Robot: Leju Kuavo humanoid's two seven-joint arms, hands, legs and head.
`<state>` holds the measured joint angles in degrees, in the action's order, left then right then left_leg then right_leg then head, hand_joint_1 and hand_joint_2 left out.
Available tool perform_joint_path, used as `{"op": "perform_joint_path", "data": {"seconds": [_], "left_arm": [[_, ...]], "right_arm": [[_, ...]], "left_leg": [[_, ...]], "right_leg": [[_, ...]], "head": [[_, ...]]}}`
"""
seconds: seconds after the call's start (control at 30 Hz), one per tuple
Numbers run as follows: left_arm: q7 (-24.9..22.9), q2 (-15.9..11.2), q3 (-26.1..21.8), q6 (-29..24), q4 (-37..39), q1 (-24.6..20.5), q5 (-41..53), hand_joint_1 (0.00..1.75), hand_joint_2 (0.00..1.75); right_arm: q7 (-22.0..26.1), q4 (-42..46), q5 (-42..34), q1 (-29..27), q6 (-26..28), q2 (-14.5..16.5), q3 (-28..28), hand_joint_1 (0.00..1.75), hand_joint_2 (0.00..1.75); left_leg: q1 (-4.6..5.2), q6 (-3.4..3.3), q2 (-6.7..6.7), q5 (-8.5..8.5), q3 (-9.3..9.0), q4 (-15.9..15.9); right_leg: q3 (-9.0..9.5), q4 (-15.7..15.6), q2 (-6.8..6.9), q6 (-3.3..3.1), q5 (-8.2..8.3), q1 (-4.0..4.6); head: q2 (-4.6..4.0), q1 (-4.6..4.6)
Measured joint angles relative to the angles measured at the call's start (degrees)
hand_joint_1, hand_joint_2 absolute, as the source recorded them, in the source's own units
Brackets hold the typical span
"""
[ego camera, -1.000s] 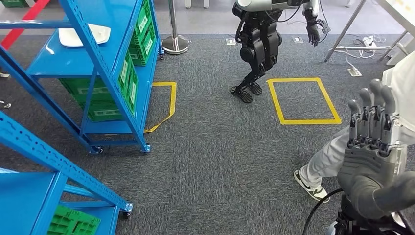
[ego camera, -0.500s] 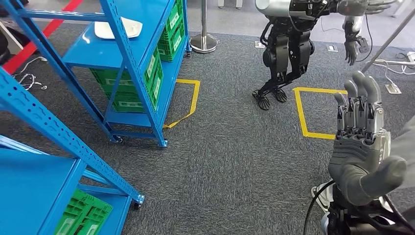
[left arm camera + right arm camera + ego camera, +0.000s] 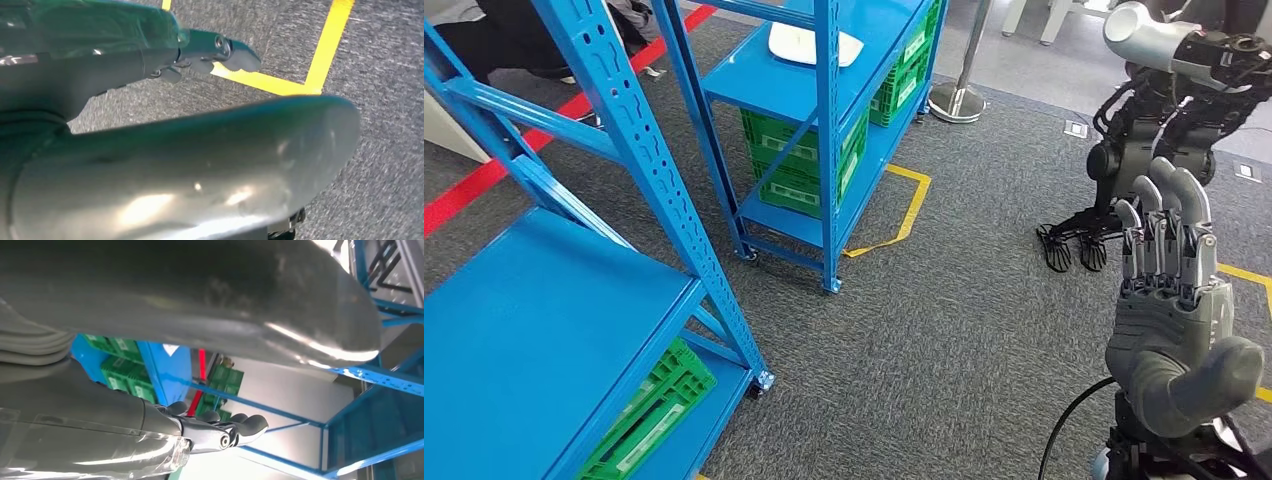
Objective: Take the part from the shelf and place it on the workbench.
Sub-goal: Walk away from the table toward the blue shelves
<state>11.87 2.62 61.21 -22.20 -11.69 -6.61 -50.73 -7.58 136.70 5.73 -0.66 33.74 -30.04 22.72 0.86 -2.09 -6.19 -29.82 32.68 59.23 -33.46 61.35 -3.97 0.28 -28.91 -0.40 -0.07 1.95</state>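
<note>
Although the shelves appear to slide right and nearer across the head view over the last second, it is the camera that has swung left: the whole picture has shifted, so the robot is turning toward the racks rather than anything on them moving. That suggests the task is at its approach stage, with nothing picked up yet.

The part, a flat white piece, lies on an upper level of the far blue shelf, at the far middle of the scene. Green crates sit on the levels beneath it, and yellow floor tape marks the carpet just right of that rack. A second blue shelf stands near on the left, with a green crate under it.

The right hand is raised at the near right, its fingers extended upward and close together, thumb out to the side, holding nothing. It is well apart from the part, which lies far and to its left. The right wrist view shows the right hand's dark fingers stretched out against blue shelving. The left hand hangs over carpet and yellow tape; its fingers look extended with nothing held. Another humanoid robot stands at the far right.
</note>
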Motion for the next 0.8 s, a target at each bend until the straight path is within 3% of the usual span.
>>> {"op": "perform_joint_path", "data": {"seconds": [0.03,0.1,0.13,0.2,0.23,0.27,0.3,0.33,0.37,0.4,0.47,0.53,0.57,0.63,0.7,0.77,0.8], "left_arm": [[0.0,0.09,-0.01,-0.01,0.0,0.01,-0.06,0.0,0.0],[-0.01,0.19,-0.01,-0.01,0.0,0.05,-0.14,0.0,0.0],[-0.02,0.21,-0.01,-0.03,0.0,0.08,-0.17,0.0,0.0],[-0.03,0.14,-0.02,-0.09,0.01,0.03,-0.25,0.0,0.0],[-0.03,0.1,-0.03,-0.12,0.01,0.0,-0.27,0.0,0.0],[-0.03,0.08,-0.03,-0.14,0.01,-0.04,-0.31,0.0,0.0],[-0.03,0.07,-0.03,-0.16,0.01,-0.04,-0.33,0.0,0.0],[-0.03,0.07,-0.03,-0.2,0.01,-0.01,-0.36,0.0,0.0],[-0.03,0.05,-0.03,-0.28,0.02,0.02,-0.38,0.0,0.0],[-0.03,0.04,-0.03,-0.39,0.02,0.05,-0.39,0.0,0.0],[-0.02,0.07,-0.03,-0.62,0.01,0.03,-0.46,0.0,0.0],[0.07,0.15,-0.04,-0.83,0.01,0.03,-0.68,0.0,0.0],[0.11,0.19,-0.05,-0.9,0.01,0.06,-0.82,0.0,0.0],[0.17,0.2,-0.07,-0.97,0.02,0.07,-0.95,0.0,0.0],[0.17,0.28,-0.08,-0.97,0.01,-0.04,-0.86,0.0,0.0],[0.17,0.41,-0.08,-0.96,0.01,-0.14,-0.74,0.0,0.0],[0.16,0.45,-0.08,-0.93,0.0,-0.16,-0.66,0.0,0.0]], "right_arm": [[-0.12,0.0,-0.03,0.06,-0.03,-0.11,0.05,0.0,0.0],[-0.32,0.01,-0.09,0.3,-0.09,-0.3,0.18,0.0,0.0],[-0.38,0.0,-0.1,0.46,-0.13,-0.33,0.25,0.0,0.0],[-0.46,0.01,-0.09,0.56,-0.15,-0.32,0.32,0.0,0.0],[-0.52,0.0,-0.08,0.54,-0.16,-0.31,0.33,0.0,0.0],[-0.61,-0.01,-0.05,0.49,-0.18,-0.3,0.35,0.0,0.0],[-0.72,-0.03,-0.01,0.51,-0.21,-0.3,0.37,0.0,0.0],[-0.86,-0.03,0.07,0.51,-0.25,-0.29,0.41,0.0,0.0],[-1.02,-0.03,0.14,0.52,-0.28,-0.29,0.44,0.0,0.0],[-1.21,-0.03,0.23,0.54,-0.31,-0.29,0.44,0.0,0.0],[-1.67,-0.02,0.56,0.63,-0.42,-0.32,0.44,0.0,0.0],[-2.32,0.02,1.06,0.83,-0.8,-0.52,0.4,0.0,0.0],[-2.71,0.04,1.26,0.95,-1.17,-0.69,0.4,0.0,0.0],[-3.35,0.04,0.91,1.3,-2.41,-0.92,0.5,0.0,0.0],[-3.5,-0.03,-0.08,1.64,-3.66,-0.91,0.77,0.0,0.0],[-3.33,-0.23,-0.63,1.77,-4.25,-0.85,1.26,0.0,0.0],[-3.2,-0.4,-0.81,1.79,-4.38,-0.79,1.52,0.0,0.0]], "left_leg": [[-0.14,0.21,-0.56,0.07,0.28,0.0],[-0.43,0.85,-1.61,0.37,0.92,-0.06],[-0.33,1.15,-0.61,0.26,1.17,0.09],[-0.12,1.92,3.48,-1.48,2.48,2.51],[-0.25,2.34,5.72,-3.09,3.87,5.3],[-0.61,2.84,6.59,-4.75,5.74,8.82],[-1.04,3.26,6.62,-5.94,7.59,12.15],[-1.46,3.66,6.51,-6.18,8.82,14.14],[-1.82,4.05,6.54,-5.37,9.05,14.18],[-2.1,4.43,6.94,-3.61,8.04,11.99],[-2.25,4.93,9.64,-0.21,4.38,4.93],[-1.89,4.25,11.85,0.77,2.44,1.17],[-1.63,3.6,11.94,0.6,2.54,1.13],[-1.54,2.53,10.6,0.7,2.67,0.98],[-1.55,1.77,9.15,0.92,2.54,0.78],[-1.32,1.22,7.62,1.07,2.51,0.71],[-1.09,1.0,6.76,1.11,2.52,0.71]], "right_leg": [[0.53,-1.6,-0.84,-0.3,0.4,0.07],[1.04,-3.01,-0.11,-0.63,0.08,0.19],[1.36,-3.78,0.63,-0.69,0.1,0.14],[2.21,-5.19,2.25,-0.74,0.29,-0.06],[2.53,-5.47,3.07,-0.75,0.34,-0.1],[2.7,-5.52,3.9,-0.8,0.26,-0.12],[2.78,-5.46,4.77,-0.74,0.16,-0.18],[2.83,-5.37,5.62,-0.61,0.02,-0.27],[2.89,-5.25,6.46,-0.38,-0.16,-0.4],[2.99,-5.05,7.23,-0.05,-0.4,-0.59],[3.25,-4.44,8.6,0.85,-1.1,-0.89],[3.56,-3.98,9.48,1.72,-1.68,-0.92],[3.74,-4.01,9.81,2.08,-1.77,-0.87],[4.1,-4.15,10.15,2.66,-2.03,-1.13],[3.42,-2.05,8.21,2.94,-4.07,-1.37],[0.7,4.6,5.48,2.69,-7.96,-1.22],[-1.03,8.47,4.84,2.44,-9.57,-1.04]], "head": [[0.0,0.1],[0.0,0.31],[0.0,0.41],[0.0,-0.03],[0.0,-0.29],[0.0,-0.61],[0.0,-0.79],[0.0,-0.98],[0.0,-1.17],[0.0,-1.34],[0.0,-1.75],[0.0,-2.01],[0.0,-2.04],[0.0,-1.81],[0.0,-1.64],[0.0,-1.12],[0.0,-0.78]]}}
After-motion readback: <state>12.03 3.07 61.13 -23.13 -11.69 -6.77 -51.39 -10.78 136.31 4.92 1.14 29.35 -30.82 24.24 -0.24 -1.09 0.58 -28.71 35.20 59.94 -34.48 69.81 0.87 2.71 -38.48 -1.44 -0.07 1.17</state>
